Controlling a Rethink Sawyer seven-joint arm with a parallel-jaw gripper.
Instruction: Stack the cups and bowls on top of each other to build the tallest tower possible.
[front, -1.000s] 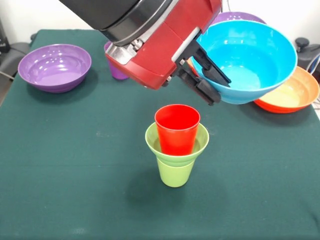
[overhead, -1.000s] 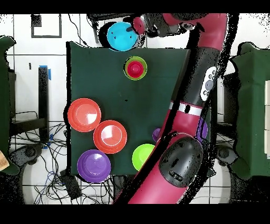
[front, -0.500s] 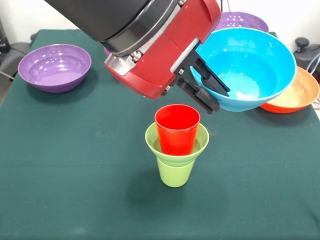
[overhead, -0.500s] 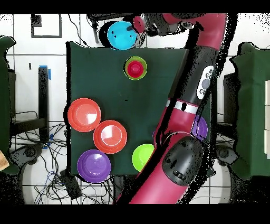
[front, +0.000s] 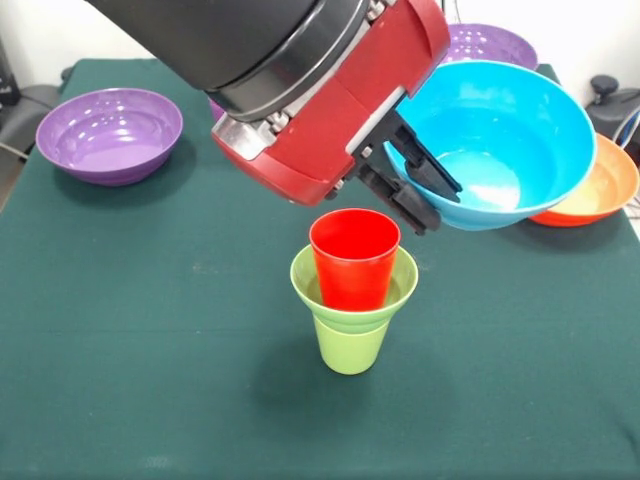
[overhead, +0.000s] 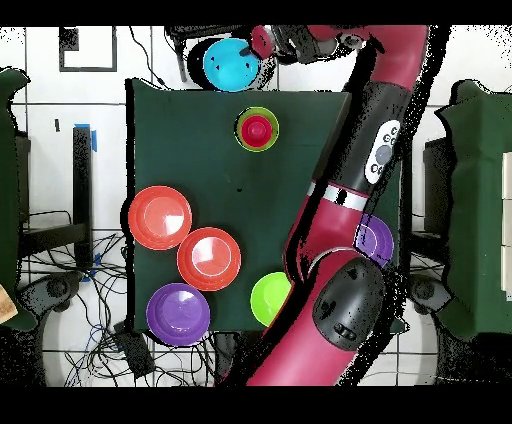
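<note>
gripper (front: 418, 186) was clamped on the blue bowl's (front: 500, 140) rim, jaws nearly closed i think, holding it tilted in the air just beside the red cup (front: 354, 256) stacked in the green bowl (front: 398, 290).

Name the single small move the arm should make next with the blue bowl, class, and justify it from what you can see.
Probably carry the blue bowl sideways until it is centred over the red cup. The gripper holds the bowl by its rim, aloft and off to one side, while the red cup stands topmost in the small green bowl on the green cup.
</note>
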